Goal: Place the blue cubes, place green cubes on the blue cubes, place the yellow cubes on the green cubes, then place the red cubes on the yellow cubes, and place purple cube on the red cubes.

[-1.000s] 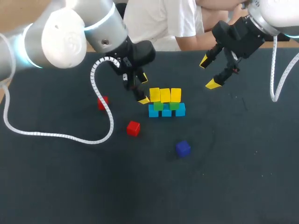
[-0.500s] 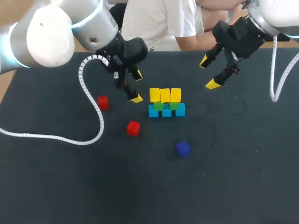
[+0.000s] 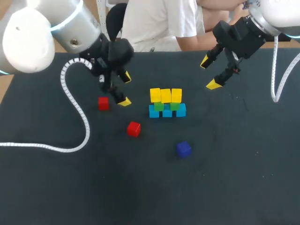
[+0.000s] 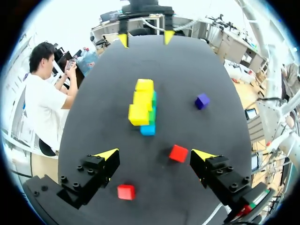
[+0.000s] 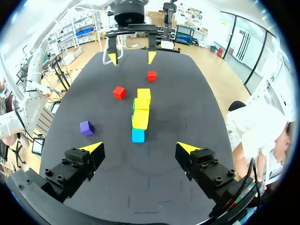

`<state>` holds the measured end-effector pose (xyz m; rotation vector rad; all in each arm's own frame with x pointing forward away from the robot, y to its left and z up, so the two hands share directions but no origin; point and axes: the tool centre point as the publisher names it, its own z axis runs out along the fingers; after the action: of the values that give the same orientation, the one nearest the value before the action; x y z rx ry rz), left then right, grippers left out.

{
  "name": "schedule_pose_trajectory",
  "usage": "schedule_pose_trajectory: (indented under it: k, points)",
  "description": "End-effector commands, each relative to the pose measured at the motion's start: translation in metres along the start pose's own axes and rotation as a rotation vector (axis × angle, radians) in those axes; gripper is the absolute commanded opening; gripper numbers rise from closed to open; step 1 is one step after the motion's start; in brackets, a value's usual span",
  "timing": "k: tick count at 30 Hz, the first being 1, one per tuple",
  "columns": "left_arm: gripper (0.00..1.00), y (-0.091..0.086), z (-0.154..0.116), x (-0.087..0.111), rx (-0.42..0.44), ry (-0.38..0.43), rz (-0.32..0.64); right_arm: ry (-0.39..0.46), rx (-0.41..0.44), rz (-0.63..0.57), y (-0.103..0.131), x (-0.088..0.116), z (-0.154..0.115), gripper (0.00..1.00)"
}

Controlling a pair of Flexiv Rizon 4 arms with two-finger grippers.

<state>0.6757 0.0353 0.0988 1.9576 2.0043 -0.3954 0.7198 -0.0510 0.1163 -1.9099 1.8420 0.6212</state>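
The far red cube (image 3: 103,103) lies left of the middle of the table (image 3: 234,178), toward its far edge. The left gripper (image 3: 125,90) hangs just beside this cube, fingers spread and holding nothing. The near red cube (image 3: 134,129) lies closer to the near edge. Around the middle stand the blue cubes (image 3: 167,112), with the green cubes (image 3: 159,106) and the yellow cubes (image 3: 165,95) on them. I judge that the red step is in hand, so the next move is to lower over one red cube and pinch it. The purple cube (image 3: 183,149) lies apart, and the right gripper (image 3: 210,73) is spread and empty.

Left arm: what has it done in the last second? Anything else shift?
The left tool, open and empty, drew back from the cube stack leftward to beside the far red cube. The right tool, stack, near red cube and purple cube stayed put.
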Motion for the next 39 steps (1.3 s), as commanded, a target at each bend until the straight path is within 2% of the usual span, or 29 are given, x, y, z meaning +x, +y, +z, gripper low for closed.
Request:
schedule_pose_trajectory:
  k: [1,7,14,20,26,28,34,35,39]
  points:
    - [1.00,-0.019,-0.003,-0.013,0.014,0.074,0.027,-0.001,-0.001,-0.001,0.000,0.000,0.000,1.00]
    - [1.00,-0.039,0.005,-0.022,0.067,0.197,0.059,-0.001,-0.001,-0.001,0.000,0.000,0.000,1.00]
    - [1.00,-0.058,0.017,-0.018,0.094,0.229,0.058,-0.001,-0.001,-0.001,0.000,0.000,0.000,1.00]
    - [1.00,-0.073,0.025,-0.004,0.105,0.223,0.014,-0.001,-0.001,-0.001,0.000,0.000,0.000,1.00]
    - [1.00,-0.087,0.030,0.005,0.086,0.219,0.026,-0.001,-0.001,-0.001,0.000,0.000,0.000,1.00]
    - [1.00,-0.091,0.033,0.012,0.085,0.207,-0.002,-0.001,-0.001,-0.001,0.000,0.000,0.000,1.00]
    - [1.00,-0.096,0.035,0.021,0.073,0.187,-0.024,-0.001,-0.001,-0.001,0.000,0.000,0.000,1.00]
    - [1.00,-0.096,0.034,0.021,0.079,0.202,-0.038,-0.001,-0.001,-0.001,0.000,0.000,0.000,1.00]
    - [1.00,-0.092,0.028,0.033,0.047,0.179,-0.112,-0.001,-0.001,-0.001,0.000,0.000,0.000,1.00]
